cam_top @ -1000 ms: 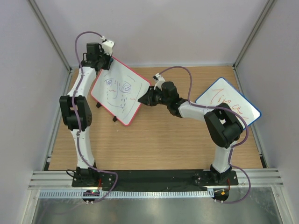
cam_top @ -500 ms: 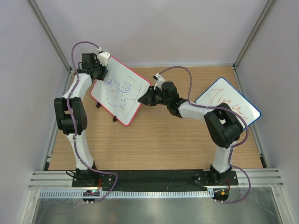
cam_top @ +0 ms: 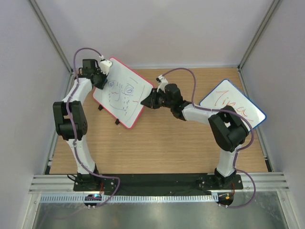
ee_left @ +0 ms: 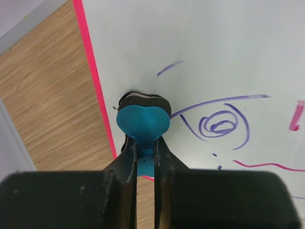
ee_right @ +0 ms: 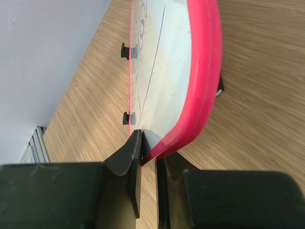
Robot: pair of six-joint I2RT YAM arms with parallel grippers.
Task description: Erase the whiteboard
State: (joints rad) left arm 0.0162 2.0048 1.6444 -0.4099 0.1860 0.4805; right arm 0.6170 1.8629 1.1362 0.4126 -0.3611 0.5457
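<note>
At the far left of the light wooden table (cam_top: pixel 167 143), the left arm (cam_top: pixel 78 143) rises from its base, elbow bowed out toward the left wall, forearm reaching to the far corner; the left gripper (ee_left: pixel 145 143) is clenched on a small blue eraser with a black felt pad (ee_left: pixel 143 119). Its wrist view shows what the overhead cannot; the pad is pressed flat to the white surface just inside the pink left edge, purple swirls and a red stroke right beside it. Moving right, there's the rounded-cornered, red-pink-framed whiteboard (cam_top: pixel 125 95), turned diagonally on the far-left part of the table, its scribbled purple and red face unwiped; small black feet (cam_top: pixel 116 121) poke out under its near edge. Whether it sits flat or tipped, the overhead doesn't settle. Right again; the right arm (cam_top: pixel 224 129) is folded at the elbow, forearm stretched leftward and low, and the right gripper (cam_top: pixel 146 101) is clamped tight on the board's right corner. Its wrist camera looks along the board almost edge-on, fingers pinching the thick pink rim from both sides. Far right lies a blue-framed board with orange writing (cam_top: pixel 232 107), well apart from the action.

Against a second ago; the left wrist has slid from the board's top corner down and left along the edge, that top corner is now uncovered, and the elbow has swung further left. The right arm has held its place, and the board too.
</note>
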